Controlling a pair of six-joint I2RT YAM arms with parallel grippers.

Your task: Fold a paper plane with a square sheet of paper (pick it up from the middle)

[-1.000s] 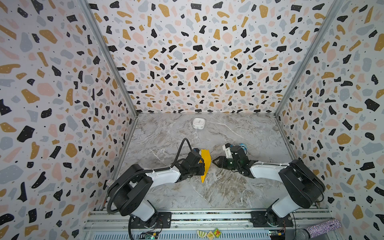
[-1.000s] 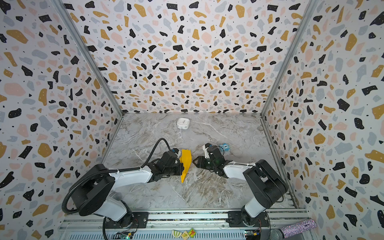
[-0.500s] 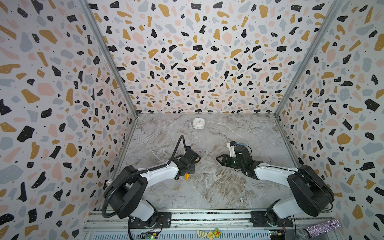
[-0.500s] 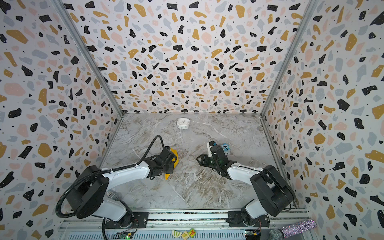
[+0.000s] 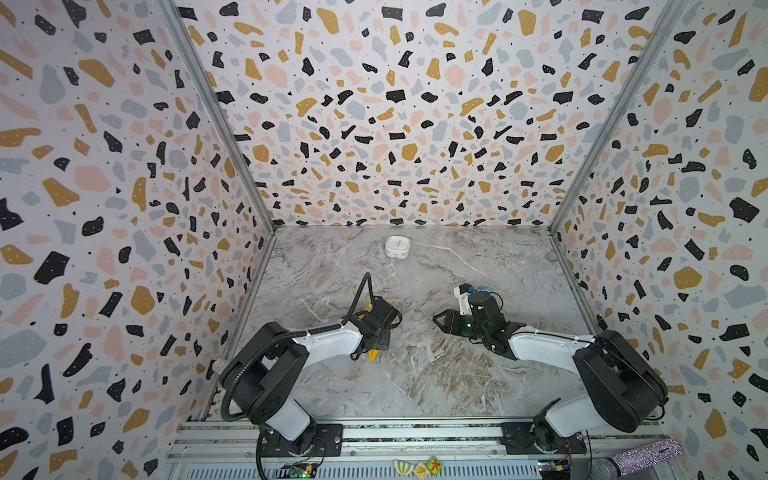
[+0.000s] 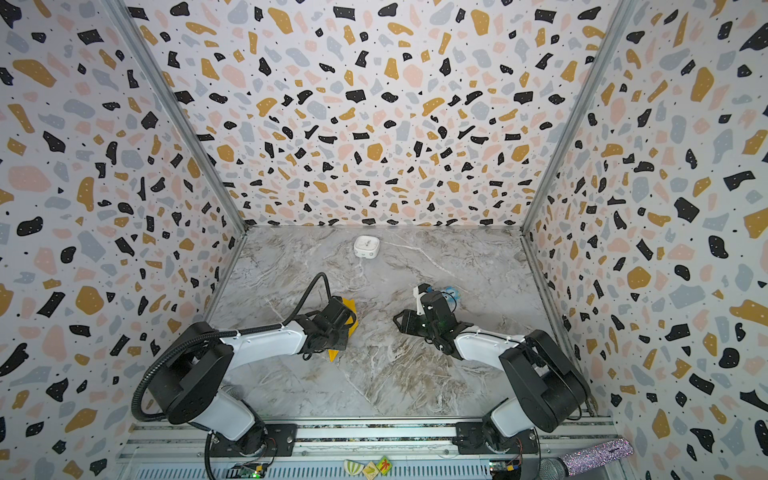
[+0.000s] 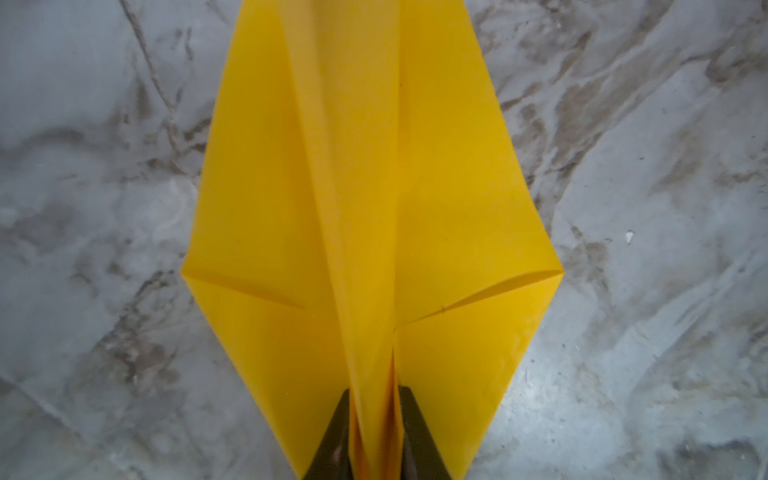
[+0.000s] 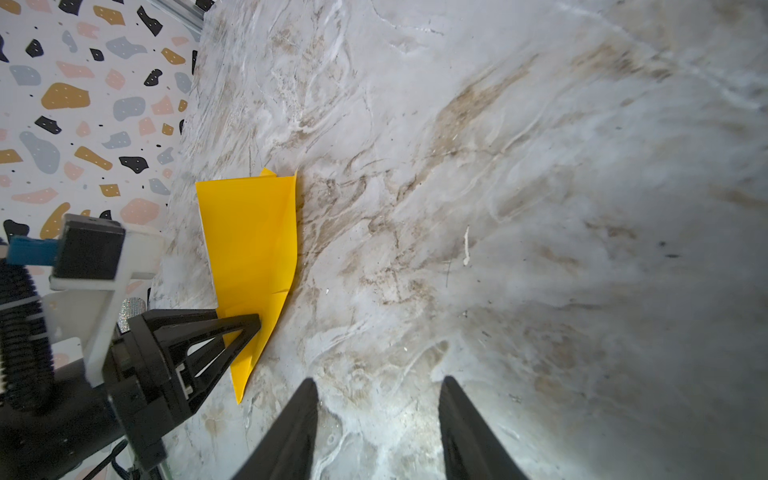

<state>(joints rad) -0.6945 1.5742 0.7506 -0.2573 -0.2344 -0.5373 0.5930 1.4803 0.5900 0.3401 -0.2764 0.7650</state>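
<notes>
While its wings lie flat on the table, the paper plane keeps its centre ridge standing up. It looks fully folded.

Position: left of the table's middle, nose toward the near edge, under the left gripper. The fingers stand close on either side of the ridge near the nose and touch paper. Whether they pinch it or only flank it, I cannot tell.

Judgement: the ridge is the only part proud of the surface, hence the hold there.

The right gripper hangs over bare table, jaws apart and empty, well apart from the plane. It is probably kept aside for room.

Clearance: open table lies all round the plane. The white box sits by the back wall, well apart. A lift straight up looks unobstructed.
</notes>
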